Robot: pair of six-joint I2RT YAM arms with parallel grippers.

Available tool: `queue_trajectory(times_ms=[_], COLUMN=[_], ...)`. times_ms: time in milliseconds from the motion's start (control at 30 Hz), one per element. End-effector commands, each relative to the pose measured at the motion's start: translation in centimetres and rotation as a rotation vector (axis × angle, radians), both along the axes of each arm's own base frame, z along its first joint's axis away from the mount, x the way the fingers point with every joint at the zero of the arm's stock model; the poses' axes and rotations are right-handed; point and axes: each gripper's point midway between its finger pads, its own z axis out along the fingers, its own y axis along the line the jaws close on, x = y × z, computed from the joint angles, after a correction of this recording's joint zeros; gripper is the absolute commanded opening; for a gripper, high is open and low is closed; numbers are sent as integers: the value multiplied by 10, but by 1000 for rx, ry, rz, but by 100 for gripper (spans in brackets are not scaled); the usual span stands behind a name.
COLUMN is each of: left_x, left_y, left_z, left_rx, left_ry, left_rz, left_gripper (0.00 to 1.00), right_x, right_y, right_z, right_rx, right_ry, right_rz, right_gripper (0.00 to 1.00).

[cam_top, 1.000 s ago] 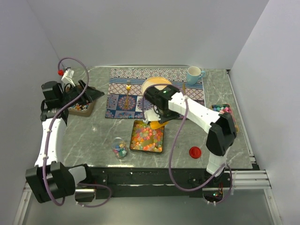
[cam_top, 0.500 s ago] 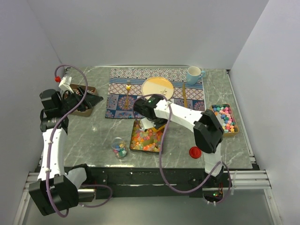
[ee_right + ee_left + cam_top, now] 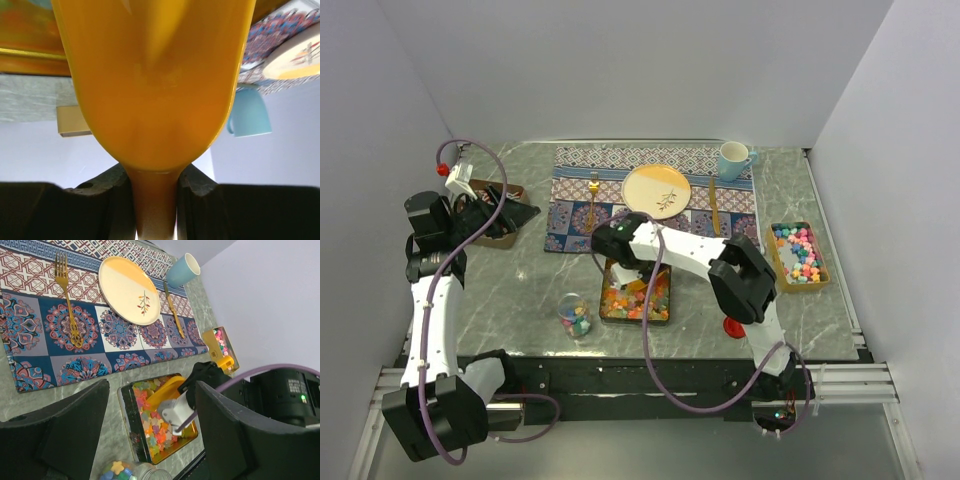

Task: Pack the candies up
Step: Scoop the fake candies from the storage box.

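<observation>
The candies (image 3: 642, 298) are small glossy sweets in mixed pink, orange, yellow and green, filling a dark square tray (image 3: 666, 312) at the front middle. They also show in the left wrist view (image 3: 156, 429). My right gripper (image 3: 620, 268) is shut on the handle of a yellow scoop (image 3: 150, 75), whose bowl lies low in the tray (image 3: 167, 390). In the right wrist view the gripper (image 3: 154, 180) pinches the handle from both sides. A clear jar (image 3: 575, 315) with a few sweets lies left of the tray. My left gripper (image 3: 520, 207) is open and empty at the far left (image 3: 152, 385).
A red lid (image 3: 735, 325) lies right of the tray. A brown box (image 3: 798, 255) of sweets stands at the right edge, another box (image 3: 488, 232) under the left arm. A placemat holds a plate (image 3: 656, 190), fork (image 3: 592, 200) and knife (image 3: 713, 205); a blue cup (image 3: 733, 158) stands behind.
My right gripper has swung left and down with the scoop, from behind the tray into the candies. My left gripper drew back a little at first, then stayed still.
</observation>
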Motion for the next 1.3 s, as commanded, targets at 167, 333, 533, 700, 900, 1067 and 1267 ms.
queue_trajectory(times_ms=[167,333,533,700,900,1067,1267], left_x=[1,3,5,7,12,20,27], left_y=[2,2,3,5,10,18,29], left_z=[8,6,3,1,-1,-1,-6], left_rx=[15,14,23,27,25,19,13], left_ry=[-38,-25,-11,6,22,33,55], left_rz=[2,7,11,18,31,55,87], left_gripper=[75,75,75,75,75,76,76], right_x=[-13,-20,-26,-34,-44,-51,-54], right_y=[31,42,54,64,69,73,75], right_z=[-4,-13,-30,-46,-55,-60,-57], right_rx=[-68,-27,49,145,247,367,508], right_ry=[71,89,138,179,248,384,471], right_rz=[232,267,293,328,368,310,296], right_gripper=[0,0,0,0,0,0,0])
